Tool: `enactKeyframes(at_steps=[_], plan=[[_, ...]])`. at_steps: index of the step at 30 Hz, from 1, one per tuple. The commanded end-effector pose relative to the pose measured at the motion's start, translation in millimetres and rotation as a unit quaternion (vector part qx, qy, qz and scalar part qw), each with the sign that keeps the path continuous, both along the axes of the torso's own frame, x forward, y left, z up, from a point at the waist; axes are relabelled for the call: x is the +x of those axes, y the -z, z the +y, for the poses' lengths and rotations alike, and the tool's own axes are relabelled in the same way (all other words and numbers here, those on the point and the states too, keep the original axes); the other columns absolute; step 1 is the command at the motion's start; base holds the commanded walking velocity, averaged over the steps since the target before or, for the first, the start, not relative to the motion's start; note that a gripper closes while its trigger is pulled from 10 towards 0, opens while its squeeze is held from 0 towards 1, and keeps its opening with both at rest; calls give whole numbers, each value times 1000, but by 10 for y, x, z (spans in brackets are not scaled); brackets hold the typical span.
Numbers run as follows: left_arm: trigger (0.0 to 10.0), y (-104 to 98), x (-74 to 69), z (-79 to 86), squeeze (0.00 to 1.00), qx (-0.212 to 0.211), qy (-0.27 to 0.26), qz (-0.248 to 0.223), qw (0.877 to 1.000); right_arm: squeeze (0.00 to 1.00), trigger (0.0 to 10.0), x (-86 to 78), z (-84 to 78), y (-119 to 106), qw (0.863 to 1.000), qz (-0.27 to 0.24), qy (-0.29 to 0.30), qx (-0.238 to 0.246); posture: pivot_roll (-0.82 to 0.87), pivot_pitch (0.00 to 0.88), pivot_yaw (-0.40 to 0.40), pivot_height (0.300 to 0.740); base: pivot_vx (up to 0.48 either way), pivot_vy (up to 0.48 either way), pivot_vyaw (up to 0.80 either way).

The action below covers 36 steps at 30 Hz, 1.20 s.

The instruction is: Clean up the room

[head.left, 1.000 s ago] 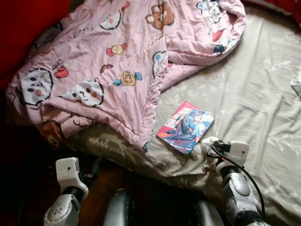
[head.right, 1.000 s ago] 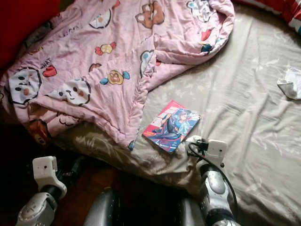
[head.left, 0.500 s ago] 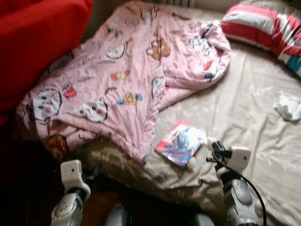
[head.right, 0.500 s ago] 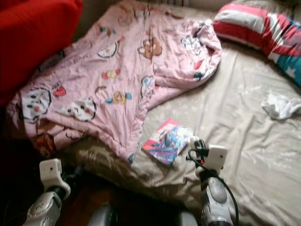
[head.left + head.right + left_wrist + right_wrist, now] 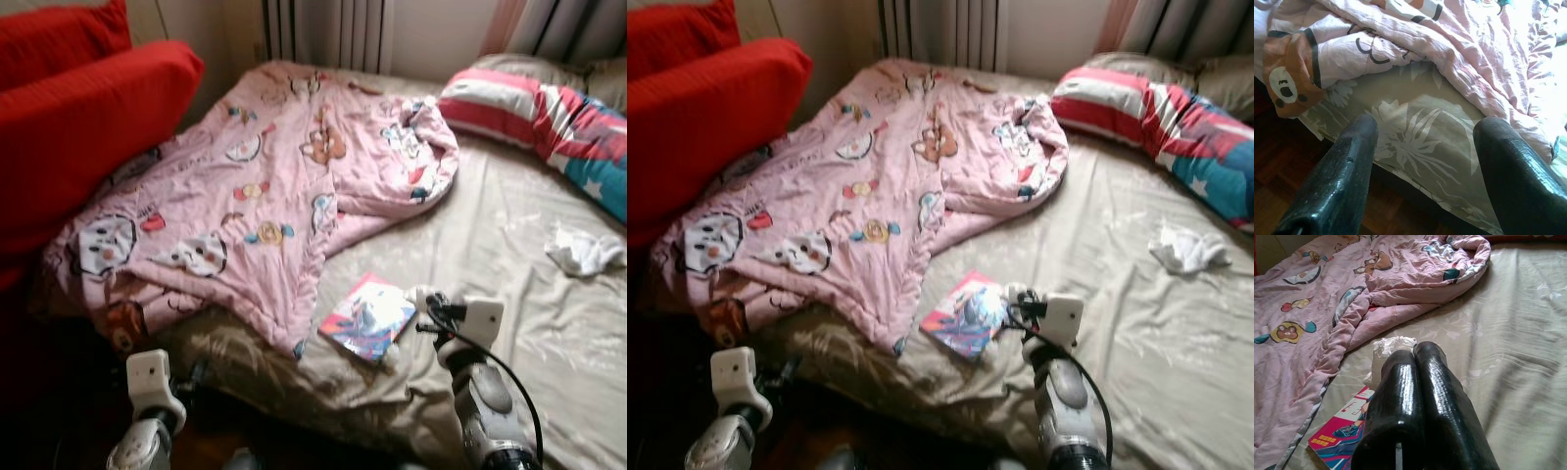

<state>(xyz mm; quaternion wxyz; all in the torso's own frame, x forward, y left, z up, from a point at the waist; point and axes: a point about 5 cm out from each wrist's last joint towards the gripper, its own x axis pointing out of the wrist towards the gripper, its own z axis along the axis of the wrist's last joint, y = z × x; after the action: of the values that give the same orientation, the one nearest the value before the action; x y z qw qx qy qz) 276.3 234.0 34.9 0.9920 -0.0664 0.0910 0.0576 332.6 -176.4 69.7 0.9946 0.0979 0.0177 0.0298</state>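
head stereo pair: high, facing forward and down over the bed (image 5: pixel 509 245); both eyes share the pink blanket (image 5: pixel 245 196) and book (image 5: pixel 965 315). left wrist camera: low at the bed's edge, close on the blanket hem. right wrist camera: close above the book, facing along the bed.

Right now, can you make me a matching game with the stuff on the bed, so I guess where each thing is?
Things:
1. pink blanket
2. striped pillow
3. comic book
4. white cloth

Places:
A. lying alone on the bare sheet, on the robot's right
B. just beside the right gripper, near the bed's front edge
C. at the far end of the bed, by the curtain
D. spread over the bed's left side, next to the red cushion

Pairs: 1-D, 2-C, 3-B, 4-A
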Motion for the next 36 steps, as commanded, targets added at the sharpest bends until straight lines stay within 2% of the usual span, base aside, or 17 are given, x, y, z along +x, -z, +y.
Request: enactKeyframes(at_steps=[1,6,14,17,21,25,30,36], plan=[[10000,33,-15,13,0,12,2,7,1000,0,10000,-17,29,64,1000,19,-7,0,65,100,-8,636,0,0,0],[10000,26,-10,7,0,16,6,2,1000,0,10000,-57,51,195,997,64,-21,-26,67,115,-4,636,0,0,0],[10000,48,-75,31,0,21,8,3,1000,0,10000,-87,141,306,994,101,-35,-23,82,148,6,636,0,0,0],[10000,73,-122,15,0,21,13,8,1000,0,10000,-141,132,426,988,144,-35,-41,75,194,16,636,0,0,0],[10000,34,-159,-31,0,22,23,0,999,0,10000,-155,103,464,986,162,-24,-43,89,242,21,636,0,0,0],[10000,-85,-191,-54,0,25,26,-20,999,0,10000,-156,123,488,982,179,-30,-51,123,321,25,636,0,0,0],[10000,-216,-245,-45,0,29,29,-37,998,0,10000,-130,146,471,981,182,-34,-55,142,361,30,636,0,0,0],[10000,-400,-352,-39,0,38,35,-43,998,0,10000,-74,242,432,975,189,-71,-91,164,424,44,636,0,0,0]])
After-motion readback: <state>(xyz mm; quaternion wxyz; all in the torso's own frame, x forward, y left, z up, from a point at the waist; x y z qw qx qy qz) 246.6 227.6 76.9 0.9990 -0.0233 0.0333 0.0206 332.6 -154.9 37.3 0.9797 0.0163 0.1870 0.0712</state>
